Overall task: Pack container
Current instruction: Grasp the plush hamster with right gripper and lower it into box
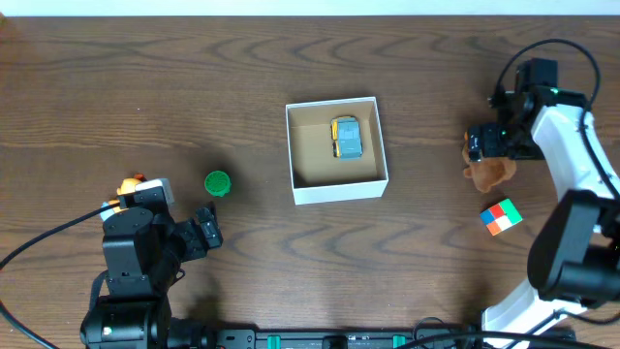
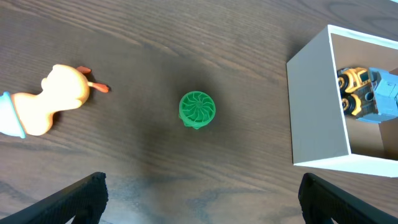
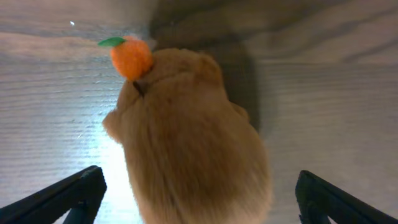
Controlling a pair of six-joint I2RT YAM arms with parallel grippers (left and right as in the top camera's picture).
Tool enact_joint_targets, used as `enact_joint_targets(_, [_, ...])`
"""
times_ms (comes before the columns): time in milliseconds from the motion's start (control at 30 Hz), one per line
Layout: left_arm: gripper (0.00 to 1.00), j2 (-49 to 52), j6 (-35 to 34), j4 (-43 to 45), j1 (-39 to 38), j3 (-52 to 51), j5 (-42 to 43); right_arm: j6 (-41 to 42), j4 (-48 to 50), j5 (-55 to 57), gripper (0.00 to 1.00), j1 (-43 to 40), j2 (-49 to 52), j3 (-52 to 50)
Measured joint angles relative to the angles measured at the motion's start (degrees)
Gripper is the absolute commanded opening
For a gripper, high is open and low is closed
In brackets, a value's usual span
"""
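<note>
Container [image 1: 339, 190]: held toy truck [image 1: 347, 137]
Left gripper [image 2: 202, 196]: left of container, fingers apart
Right gripper [image 3: 199, 190]: right of container, fingers spread (plush [image 3: 186, 143] sat between)

No words, numbers, brand marks or signs can be read in any of the views. The white box [image 1: 339, 190] shows plain walls. The toy truck [image 1: 346, 137] inside it, the green disc [image 1: 217, 182] and the coloured cube [image 1: 501, 217] on the counter [image 1: 291, 262] show patches of colour only, with no lettering that can be made out.
</note>
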Motion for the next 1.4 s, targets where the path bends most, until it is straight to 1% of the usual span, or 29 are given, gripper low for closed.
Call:
enact_joint_targets(67, [0.98,0.0,0.0,0.0,0.0,0.0,0.0,-0.3,0.3,-0.2,0.61,0.1,1.5,0.0])
enact_joint_targets(133, [0.98,0.0,0.0,0.0,0.0,0.0,0.0,0.1,0.5,-0.2,0.35,0.2,2.8,0.0])
enact_joint_targets(167, [0.98,0.0,0.0,0.0,0.0,0.0,0.0,0.3,0.5,-0.2,0.24,0.2,3.0,0.0])
enact_joint_targets(200, [0.98,0.0,0.0,0.0,0.0,0.0,0.0,0.4,0.6,-0.4,0.17,0.2,3.0,0.0])
enact_joint_targets(233, [0.98,0.0,0.0,0.0,0.0,0.0,0.0,0.6,0.6,-0.5,0.16,0.2,2.9,0.0])
enact_joint_targets(267, [0.98,0.0,0.0,0.0,0.0,0.0,0.0,0.7,0.6,-0.6,0.13,0.2,2.9,0.0])
enact_joint_targets(333, [0.98,0.0,0.0,0.0,0.0,0.0,0.0,1.2,0.5,-0.7,0.01,0.2,2.9,0.0])
enact_joint_targets(533, [0.98,0.0,0.0,0.0,0.0,0.0,0.0,2.7,-1.0,0.0,0.02,0.5,1.0,0.2])
enact_joint_targets(633, [0.98,0.0,0.0,0.0,0.0,0.0,0.0,3.6,-1.9,0.3,0.02,1.4,-2.7,1.7])
enact_joint_targets(700, [0.98,0.0,0.0,0.0,0.0,0.0,0.0,5.1,-2.5,0.6,0.02,3.3,-6.9,3.7])
enact_joint_targets(767, [0.98,0.0,0.0,0.0,0.0,0.0,0.0,7.0,-2.3,0.9,0.05,6.4,-11.6,5.6])
enact_joint_targets(833, [0.98,0.0,0.0,0.0,0.0,0.0,0.0,9.3,-1.9,0.9,0.06,10.2,-16.0,6.8])
enact_joint_targets(967, [0.98,0.0,0.0,0.0,0.0,0.0,0.0,16.1,-1.0,0.7,0.06,21.6,-22.3,8.0])
enact_joint_targets(1067, [0.98,0.0,0.0,0.0,0.0,0.0,0.0,22.6,0.7,0.5,0.09,30.1,-22.3,8.1])
enact_joint_targets(1167, [0.98,0.0,0.0,0.0,0.0,0.0,0.0,30.0,3.5,0.6,0.08,37.3,-19.9,8.0])
enact_joint_targets(1267, [0.98,0.0,0.0,0.0,0.0,0.0,0.0,37.0,6.8,1.0,0.08,42.9,-16.4,8.0])
enact_joint_targets(1400, [0.98,0.0,0.0,0.0,0.0,0.0,0.0,45.5,9.7,2.6,0.09,47.5,-10.8,8.0])
